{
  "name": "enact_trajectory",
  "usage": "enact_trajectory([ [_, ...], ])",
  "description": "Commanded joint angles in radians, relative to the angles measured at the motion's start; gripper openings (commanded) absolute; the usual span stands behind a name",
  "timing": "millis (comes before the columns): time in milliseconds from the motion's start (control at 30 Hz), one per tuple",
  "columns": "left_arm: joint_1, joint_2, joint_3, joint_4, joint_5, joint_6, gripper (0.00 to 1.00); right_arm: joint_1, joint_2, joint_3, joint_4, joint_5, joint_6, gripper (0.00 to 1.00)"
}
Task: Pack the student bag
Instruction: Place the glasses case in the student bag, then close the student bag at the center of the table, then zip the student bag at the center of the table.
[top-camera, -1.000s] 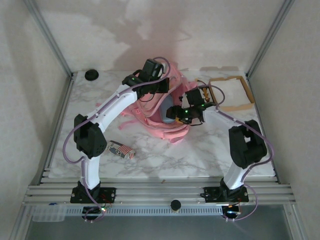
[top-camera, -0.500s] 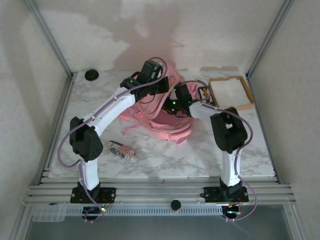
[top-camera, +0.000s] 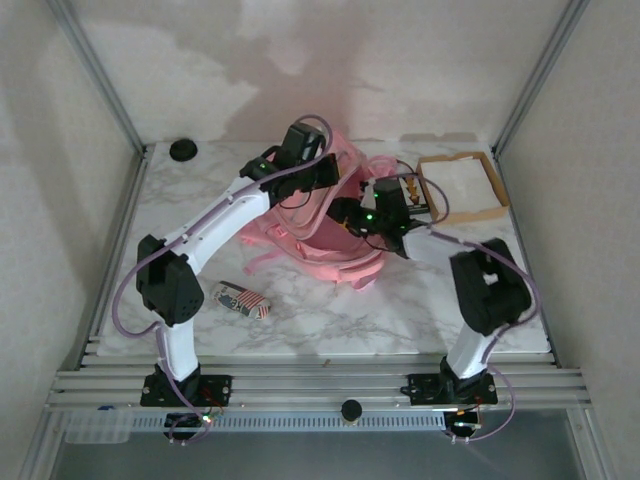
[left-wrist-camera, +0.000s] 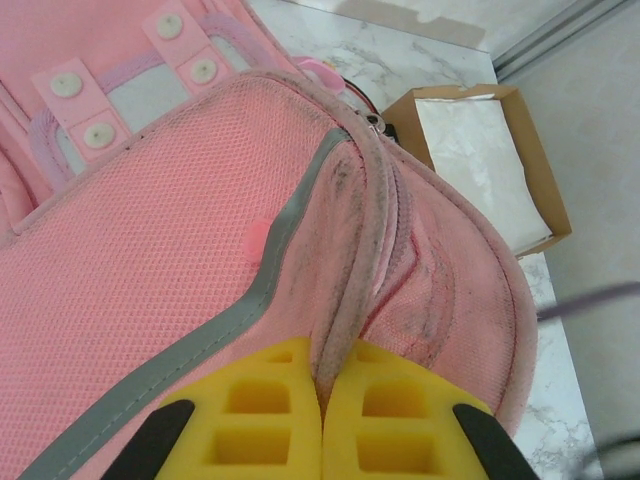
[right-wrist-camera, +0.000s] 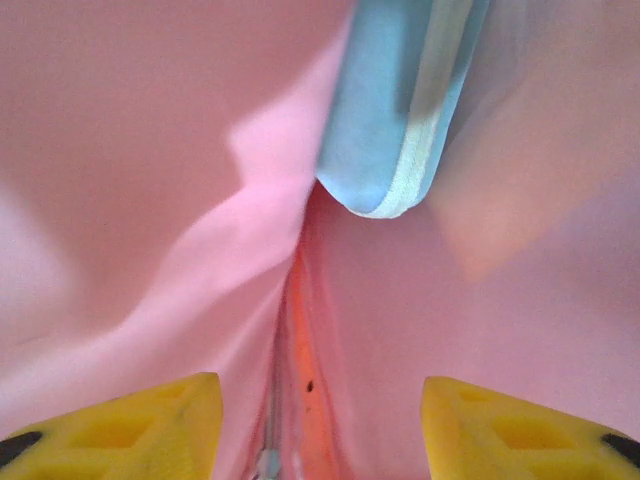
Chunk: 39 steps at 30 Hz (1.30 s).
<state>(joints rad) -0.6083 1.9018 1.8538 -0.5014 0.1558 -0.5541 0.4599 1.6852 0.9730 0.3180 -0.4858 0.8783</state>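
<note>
While the student bag (top-camera: 340, 262) lies slumped mid-table, slightly toward the far edge, both arms are bent over it. The table (top-camera: 330, 315) is marbled white.

The left gripper (left-wrist-camera: 322, 400) is clamped tight on a raised fold of the bag's pink mesh beside a zip line. Its yellow pads (left-wrist-camera: 250, 415) are pressed together with only fabric between. A grey trim strip is seen running diagonally across the mesh panel, with white snap buttons at upper left.

The right gripper (right-wrist-camera: 320, 425) is buried among pink fabric, jaws spread apart, nothing pinched. An orange-pink seam is seen running down between the pads. A blue-grey oval case (right-wrist-camera: 395, 110) is lodged in the folds just ahead, rounded end toward the camera.

A shallow cardboard box (left-wrist-camera: 404, 118) is set just beside the bag on the right, with a white sheet inside. A small striped packet (top-camera: 243, 299) lies near the left arm's elbow, well apart from the bag. A black round object (top-camera: 183, 150) is seen at the far-left corner.
</note>
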Motion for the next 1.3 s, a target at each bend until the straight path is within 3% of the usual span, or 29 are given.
enact_trajectory([
  [0,-0.014,0.021,-0.022,0.091,0.02,-0.032,0.0,-0.003,-0.157,-0.079,-0.154,0.144,-0.053,0.56],
  [67,-0.023,0.025,-0.066,0.13,0.039,-0.035,0.02,0.004,-0.245,-0.091,-0.266,0.247,-0.101,0.57],
  [133,-0.031,0.034,-0.091,0.152,0.073,-0.032,0.14,0.021,-0.312,-0.091,-0.363,0.329,-0.144,0.57],
  [233,-0.028,0.046,-0.127,0.172,0.169,-0.035,0.21,0.049,-0.388,-0.079,-0.47,0.379,-0.176,0.57],
  [333,-0.022,-0.007,-0.196,0.19,0.199,-0.014,0.42,0.127,-0.418,-0.007,-0.624,0.498,-0.207,0.57],
  [467,0.06,-0.17,-0.411,0.315,0.242,-0.088,0.58,0.261,-0.397,0.077,-0.762,0.606,-0.185,0.59],
  [533,0.11,-0.268,-0.552,0.408,0.267,-0.133,0.61,0.333,-0.358,0.101,-0.782,0.622,-0.148,0.59],
  [667,0.21,-0.402,-0.744,0.447,0.212,-0.155,0.68,0.471,-0.19,0.191,-0.773,0.65,-0.08,0.59],
  [767,0.267,-0.432,-0.831,0.471,0.221,-0.174,0.69,0.525,-0.061,0.265,-0.768,0.662,-0.056,0.59],
  [1000,0.315,-0.4,-0.936,0.531,0.182,-0.233,0.69,0.524,0.062,0.265,-0.673,0.652,-0.001,0.61],
  [1267,0.337,-0.221,-0.891,0.602,0.266,-0.274,0.55,0.491,0.052,0.214,-0.615,0.655,0.024,0.61],
])
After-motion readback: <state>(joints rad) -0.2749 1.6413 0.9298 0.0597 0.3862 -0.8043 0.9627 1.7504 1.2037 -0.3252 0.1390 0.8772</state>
